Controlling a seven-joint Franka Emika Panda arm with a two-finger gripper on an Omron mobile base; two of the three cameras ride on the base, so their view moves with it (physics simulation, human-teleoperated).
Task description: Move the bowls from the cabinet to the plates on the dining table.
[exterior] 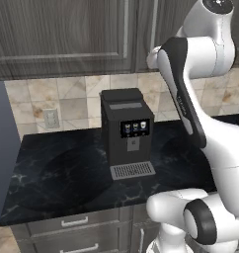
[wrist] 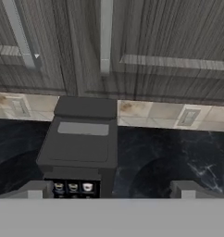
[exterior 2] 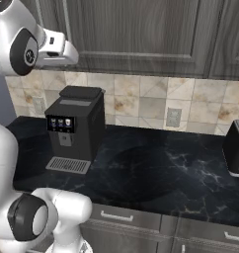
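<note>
The cabinet (exterior: pixel 67 34) (exterior 2: pixel 141 34) is a dark wood-grain wall unit above the worktop, and its panelled doors are shut. In the hand view the cabinet (wrist: pixel 169 32) shows two slim metal handles (wrist: pixel 104 37) close ahead. My gripper (wrist: pixel 111 190) is open, its two fingertips (wrist: pixel 35 190) set wide apart with nothing between them. It hangs high in front of the cabinet doors, above the coffee machine. My hand is the white part near the doors' lower edge in both base views. The bowls, the plates and the dining table are out of view.
A black coffee machine (exterior: pixel 126 131) (exterior 2: pixel 74 126) (wrist: pixel 84 139) stands on the black marble worktop (exterior: pixel 57 173) (exterior 2: pixel 156 168) against the tiled wall. At the right edge sits a dark appliance (exterior 2: pixel 236 148). Grey drawers (exterior: pixel 72 222) run below the worktop.
</note>
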